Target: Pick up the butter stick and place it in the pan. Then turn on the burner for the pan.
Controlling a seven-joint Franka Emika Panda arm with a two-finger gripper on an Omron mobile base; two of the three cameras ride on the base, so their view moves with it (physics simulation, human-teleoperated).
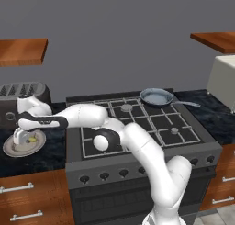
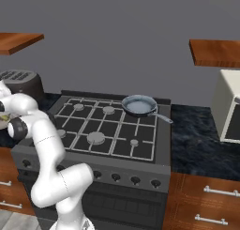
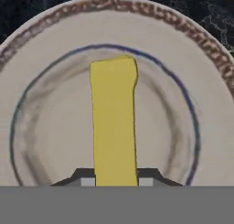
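hand (image 3: pixel 114 182): fingers pressed in on the butter stick (image 3: pixel 113 122), one dark tip each side of its near end; arm reaches far left, down over the plate (image 1: pixel 13 148)
butter stick: lying flat in the middle of the cream plate, pinched low at one end, most of its length sticking out past the tips
pan (image 1: pixel 156 98): back right burner of the stove (image 1: pixel 137 123), handle pointing right, nothing in it; well apart from the plate
step: grip looks made, lift not yet done
risk 1: grip at the end only, so the bar may pivot or droop once lifted
risk 2: soft butter could squeeze out of the tips and drop back on the plate
risk 3: long swing across the stove to the pan; a slip lands it on the grates
risk 4: plate may drag if the tips scrape it
table (image 1: pixel 32 157): dark marbled top, toaster (image 1: pixel 23 95) behind the plate
room: grey wall, wood shelves (image 1: pixel 23 52), wood drawers, burner knobs (image 1: pixel 104 176) along the stove front
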